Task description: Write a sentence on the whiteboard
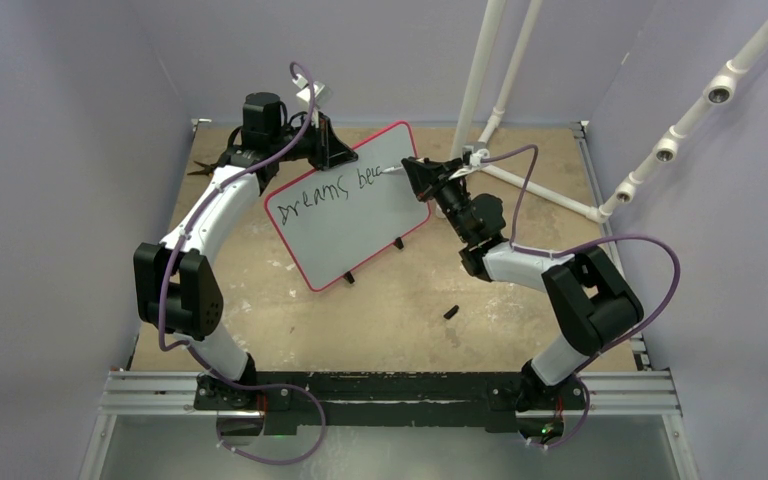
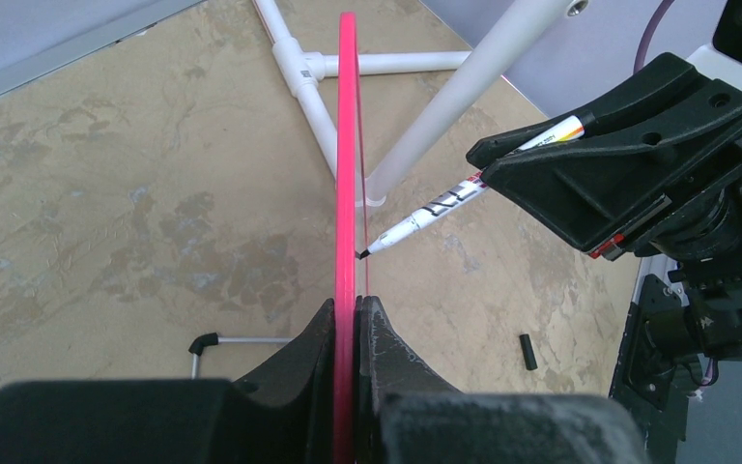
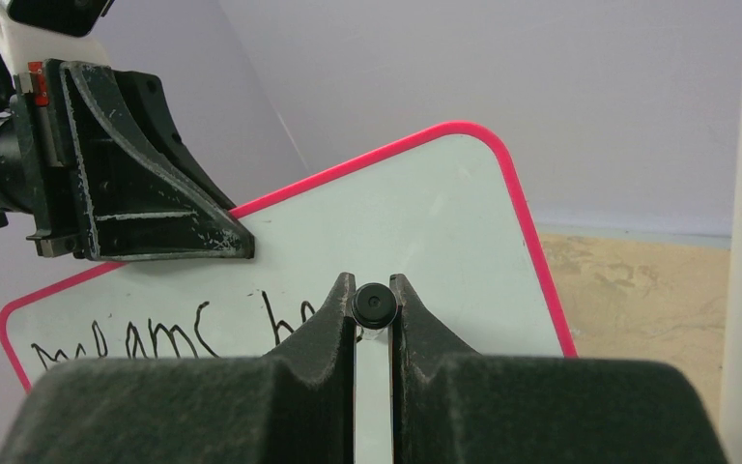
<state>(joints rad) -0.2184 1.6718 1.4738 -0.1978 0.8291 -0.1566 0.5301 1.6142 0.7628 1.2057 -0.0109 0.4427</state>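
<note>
The whiteboard (image 1: 360, 225) stands tilted on the table, white face with a pink rim (image 2: 347, 145). My left gripper (image 1: 328, 143) (image 2: 356, 307) is shut on its top edge, one finger on each side of the rim. My right gripper (image 1: 412, 170) (image 3: 374, 290) is shut on a black-tipped marker (image 2: 444, 201), whose round black end (image 3: 374, 306) shows between the fingers. The marker's tip (image 2: 362, 253) touches the board's face. The sentence (image 1: 328, 196) (image 3: 126, 340) reads "Dreams bec" in black across the upper part of the board.
A small black marker cap (image 1: 452, 312) (image 2: 527, 352) lies on the table to the right of the board. A white pipe frame (image 1: 505, 60) (image 2: 321, 106) stands at the back right. The board's black-footed wire stand (image 2: 203, 342) rests on the tabletop. Lavender-grey walls enclose the table.
</note>
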